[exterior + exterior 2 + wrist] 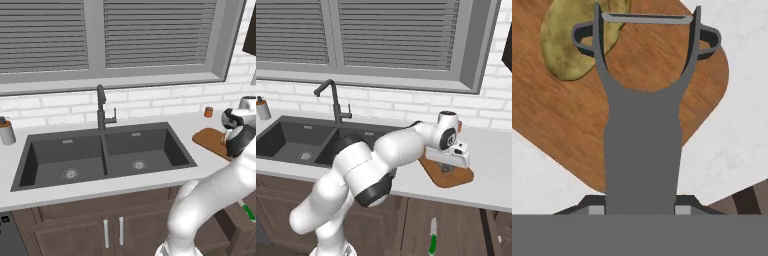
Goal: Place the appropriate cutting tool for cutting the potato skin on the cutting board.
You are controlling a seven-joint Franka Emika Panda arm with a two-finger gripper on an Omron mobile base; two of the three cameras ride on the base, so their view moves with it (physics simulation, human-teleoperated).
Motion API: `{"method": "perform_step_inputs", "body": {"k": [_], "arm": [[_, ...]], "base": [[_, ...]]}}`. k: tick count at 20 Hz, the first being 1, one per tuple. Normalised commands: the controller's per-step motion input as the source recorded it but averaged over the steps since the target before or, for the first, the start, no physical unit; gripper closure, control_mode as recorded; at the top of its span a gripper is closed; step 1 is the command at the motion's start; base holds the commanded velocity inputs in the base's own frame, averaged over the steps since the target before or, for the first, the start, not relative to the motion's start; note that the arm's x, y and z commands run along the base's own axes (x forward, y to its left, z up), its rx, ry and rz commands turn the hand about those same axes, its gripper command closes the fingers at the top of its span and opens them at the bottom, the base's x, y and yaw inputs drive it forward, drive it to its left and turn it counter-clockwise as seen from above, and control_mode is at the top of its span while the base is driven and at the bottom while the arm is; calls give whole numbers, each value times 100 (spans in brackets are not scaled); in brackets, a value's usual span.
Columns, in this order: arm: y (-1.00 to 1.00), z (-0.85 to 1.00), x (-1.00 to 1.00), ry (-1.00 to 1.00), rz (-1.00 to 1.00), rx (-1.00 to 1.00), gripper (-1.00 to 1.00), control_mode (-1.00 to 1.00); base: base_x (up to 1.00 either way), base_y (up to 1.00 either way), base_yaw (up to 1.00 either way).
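Above the cutting board point(572, 120), my gripper point(641, 210) clamped on a grey peeler point(643, 145), its blade end over the potato point(567, 45)

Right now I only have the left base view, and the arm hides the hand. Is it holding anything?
Observer: Yes. In the hand view the gripper is shut on a grey peeler.
Operator: Is it over the cutting board?
Observer: Yes, the peeler's head hangs over the cutting board; whether it touches I cannot tell.
Operator: And the potato?
Observer: The potato lies on the board, beside the peeler's head and partly behind it.
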Motion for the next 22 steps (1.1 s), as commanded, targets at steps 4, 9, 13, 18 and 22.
{"method": "perform_step_inputs", "body": {"k": [4, 9, 13, 18, 22], "arm": [[0, -18, 26, 2, 0, 3, 100, -100], [0, -26, 6, 1, 0, 4, 100, -100], [0, -29, 0, 0, 0, 3, 100, -100], [0, -33, 0, 0, 0, 1, 100, -100], [0, -38, 0, 0, -1, 1, 100, -100]], "base": [[0, 0, 0], [0, 0, 0], [0, 0, 0], [0, 0, 0], [0, 0, 0]]}}
